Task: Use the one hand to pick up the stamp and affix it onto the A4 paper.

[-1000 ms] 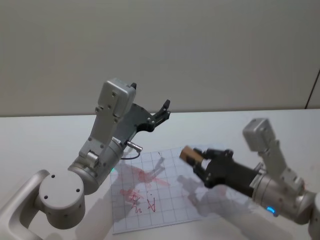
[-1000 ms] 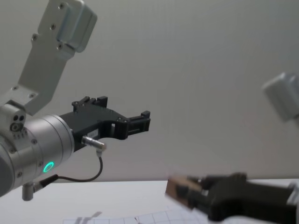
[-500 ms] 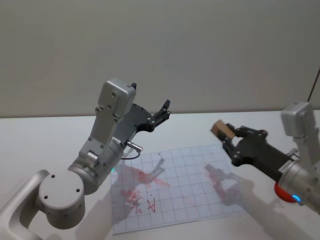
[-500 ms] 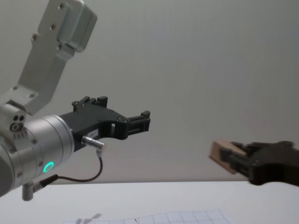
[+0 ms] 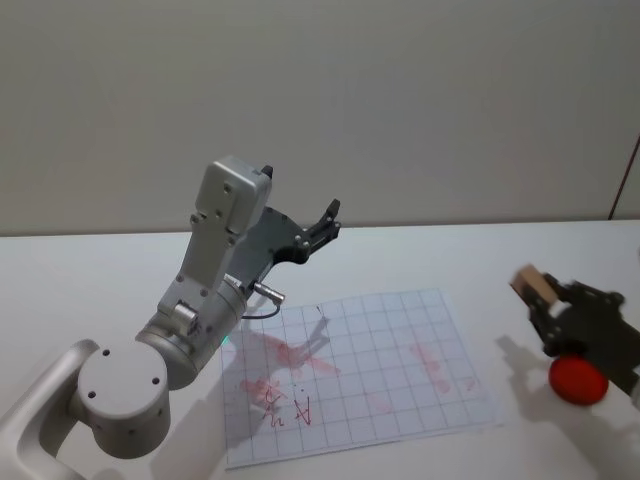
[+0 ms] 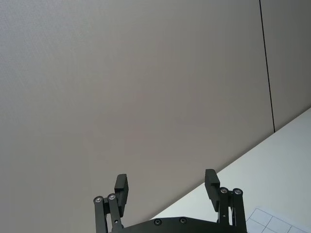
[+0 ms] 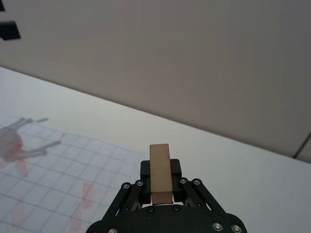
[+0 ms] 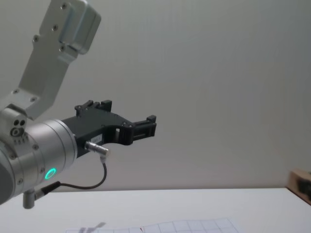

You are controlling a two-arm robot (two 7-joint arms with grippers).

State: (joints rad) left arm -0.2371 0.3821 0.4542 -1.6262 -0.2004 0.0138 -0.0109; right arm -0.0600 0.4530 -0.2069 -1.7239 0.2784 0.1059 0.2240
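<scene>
The light-brown stamp (image 5: 532, 287) is clamped between the fingers of my right gripper (image 5: 541, 300), which hangs over the bare table just past the right edge of the A4 paper (image 5: 370, 345). In the right wrist view the stamp (image 7: 160, 162) stands upright in the shut right gripper (image 7: 161, 180), with the gridded paper (image 7: 53, 160) lying to its left. The stamp (image 8: 298, 180) just peeks in at the chest view's right edge. My left gripper (image 5: 324, 221) is parked, raised above the paper's far left corner, and its fingers are open (image 6: 166, 187).
Red smears and red scribbles mark the paper's left and middle parts (image 5: 285, 385). A red round disc (image 5: 578, 380) lies on the white table (image 5: 90, 280) right by the right gripper. A plain wall stands behind the table.
My right gripper has carried the stamp from above the paper's middle rightward, off the sheet, to a spot beside the red disc. The left arm has stayed still.
</scene>
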